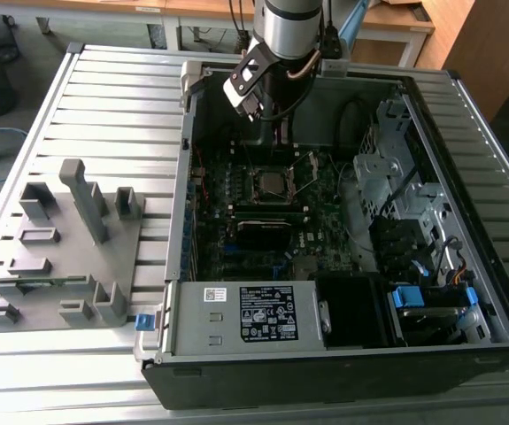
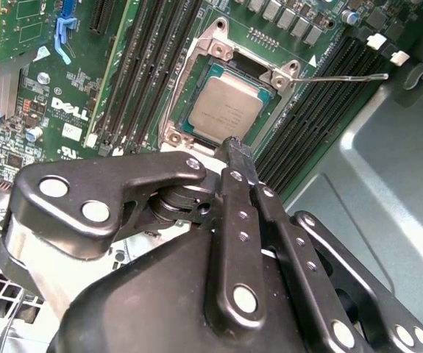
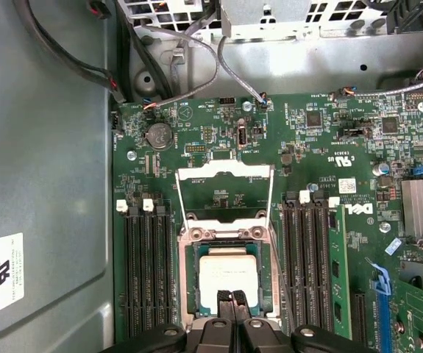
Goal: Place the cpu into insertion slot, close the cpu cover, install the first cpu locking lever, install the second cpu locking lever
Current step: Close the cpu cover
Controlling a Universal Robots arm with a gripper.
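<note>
Pincer [image 3: 234, 300], closed and empty, above seated cpu [image 3: 222, 276] — case [image 1: 325, 376] on slatted table [image 1: 112, 106].

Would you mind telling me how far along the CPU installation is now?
Done: the cpu sits in the insertion slot. In hand: the shut tool is at the cpu's edge, holding nothing. Left: the cpu cover stands open, and a locking lever sticks out unlatched.

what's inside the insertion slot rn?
The cpu lies in the insertion slot, metal top bare; the cpu cover stands open. The gripper hides one cpu edge; the contacts beneath are covered.
</note>
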